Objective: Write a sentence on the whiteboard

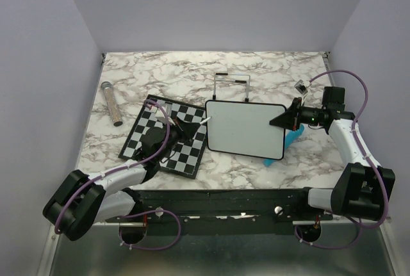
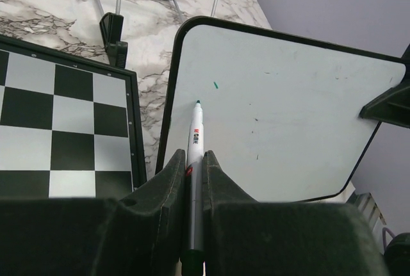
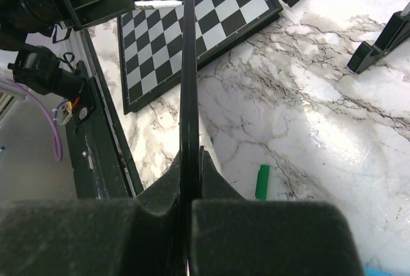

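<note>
Whiteboard (image 1: pixel 246 129) sits mid-bench (image 1: pixel 269 74), apparently raised, right fingers (image 3: pixel 269 231) clamped on its right edge. Thin, stiff, light and slick; it will likely pivot under pen pressure, so press lightly. Left fingers (image 2: pixel 154 199) pinch the marker (image 2: pixel 195 148), tip at the board's left margin. Chessboard (image 1: pixel 150 138) crowds the left side; the blank surface runs rightward.

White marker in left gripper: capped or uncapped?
Uncapped: the white marker shows a bare dark tip against the black-framed whiteboard. A green cap-like piece lies on the marble table.

Blue object (image 1: pixel 293 139) (mostly) beneath whiteboard (image 1: pixel 246 129)
</note>
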`<state>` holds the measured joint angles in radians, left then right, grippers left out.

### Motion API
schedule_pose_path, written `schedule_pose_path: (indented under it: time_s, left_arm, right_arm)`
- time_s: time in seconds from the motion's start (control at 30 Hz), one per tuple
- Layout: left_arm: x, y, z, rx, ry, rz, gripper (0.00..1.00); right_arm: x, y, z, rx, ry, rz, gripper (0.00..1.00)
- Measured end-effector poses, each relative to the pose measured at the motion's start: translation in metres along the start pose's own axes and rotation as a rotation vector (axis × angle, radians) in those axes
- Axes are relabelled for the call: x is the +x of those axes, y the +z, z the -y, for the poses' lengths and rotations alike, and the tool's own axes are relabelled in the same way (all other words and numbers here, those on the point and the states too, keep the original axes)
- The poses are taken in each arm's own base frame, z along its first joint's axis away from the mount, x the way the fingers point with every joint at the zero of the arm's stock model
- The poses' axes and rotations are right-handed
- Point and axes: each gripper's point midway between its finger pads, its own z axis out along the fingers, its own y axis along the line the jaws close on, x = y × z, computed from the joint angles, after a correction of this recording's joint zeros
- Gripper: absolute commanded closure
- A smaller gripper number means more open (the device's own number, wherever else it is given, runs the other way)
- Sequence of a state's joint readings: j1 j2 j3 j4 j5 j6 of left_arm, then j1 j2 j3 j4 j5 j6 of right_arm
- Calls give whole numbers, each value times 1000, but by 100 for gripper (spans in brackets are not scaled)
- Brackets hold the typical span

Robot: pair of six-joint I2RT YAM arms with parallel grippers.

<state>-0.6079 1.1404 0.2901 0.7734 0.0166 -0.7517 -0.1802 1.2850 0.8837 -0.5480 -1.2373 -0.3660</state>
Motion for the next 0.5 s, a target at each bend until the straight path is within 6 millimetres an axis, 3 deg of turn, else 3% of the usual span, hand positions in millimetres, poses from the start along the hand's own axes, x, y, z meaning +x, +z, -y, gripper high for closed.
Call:
schedule_pose_path:
  time_s: [0.27,0.5]
  left_arm:
    - [-5,-1,14,66,2,13,100]
    - [0,2,11,59,2,-4,100]
  right_arm:
    - [0,0,0,0,0,0,99]
    - [0,0,0,0,-1,0,99]
